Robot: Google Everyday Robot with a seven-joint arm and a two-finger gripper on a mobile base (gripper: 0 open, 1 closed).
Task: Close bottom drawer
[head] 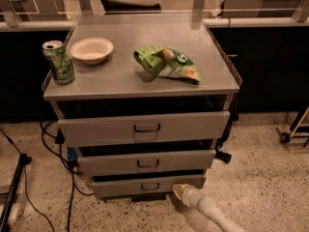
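The bottom drawer (120,186) is the lowest and narrowest grey front of the three, with a small dark loop handle (150,186) at its centre. It stands pulled out a little, with a dark gap above it. My gripper (178,191) comes in from the lower right on a pale arm. Its yellowish tip lies against the right part of the drawer front, just right of the handle. Above are the mid-sized drawer (106,162) and the widest top drawer (96,128), both also pulled out.
On the cabinet top (120,76) stand a green can (59,62), a white bowl (91,50) and a green chip bag (166,63). Black cables (48,139) lie on the speckled floor at left. A cart wheel (285,137) is at right.
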